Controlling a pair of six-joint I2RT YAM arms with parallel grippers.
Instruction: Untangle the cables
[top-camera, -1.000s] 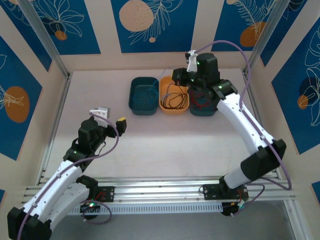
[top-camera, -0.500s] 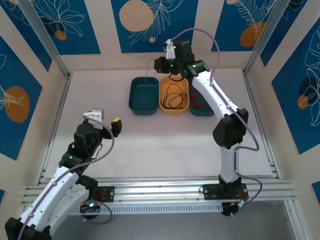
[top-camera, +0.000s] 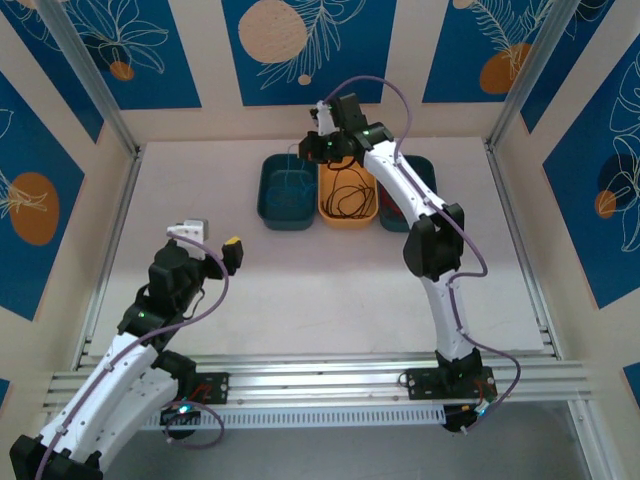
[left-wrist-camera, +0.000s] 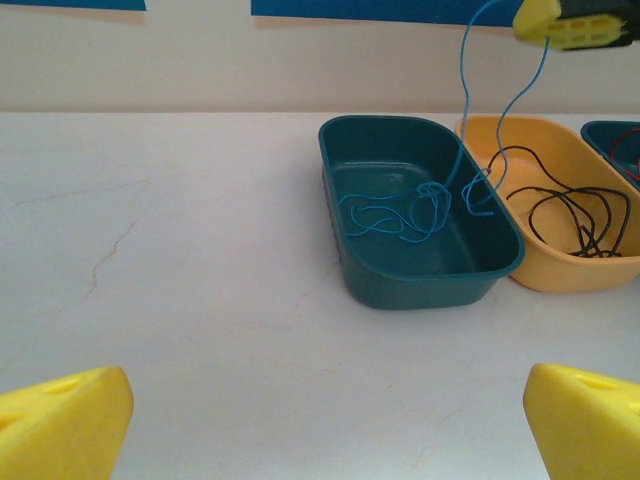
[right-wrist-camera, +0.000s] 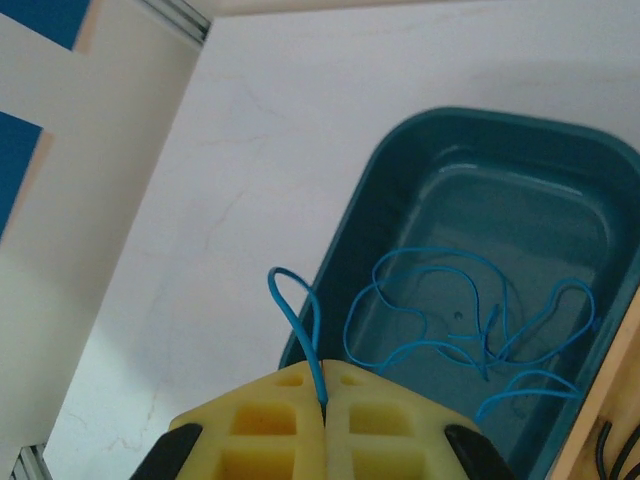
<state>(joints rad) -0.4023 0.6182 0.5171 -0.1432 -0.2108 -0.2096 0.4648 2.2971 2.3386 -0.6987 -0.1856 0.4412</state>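
The blue cable lies in loose loops in the left teal bin, and two strands rise from it to my right gripper. That gripper is shut on a small loop of the blue cable and hangs above the bin's far right rim. A black cable lies coiled in the yellow bin. A bit of red cable shows in the right teal bin. My left gripper is open over bare table, well short of the bins, with nothing between its fingertips.
Three bins stand in a row at the back of the table: teal, yellow, teal. The back wall is close behind them. An aluminium rail runs along the near edge. Bare white tabletop lies between my left gripper and the bins.
My right arm has swung left from over the yellow bin to above the left teal bin, with the blue cable still in its jaws. The left arm drew back slightly.
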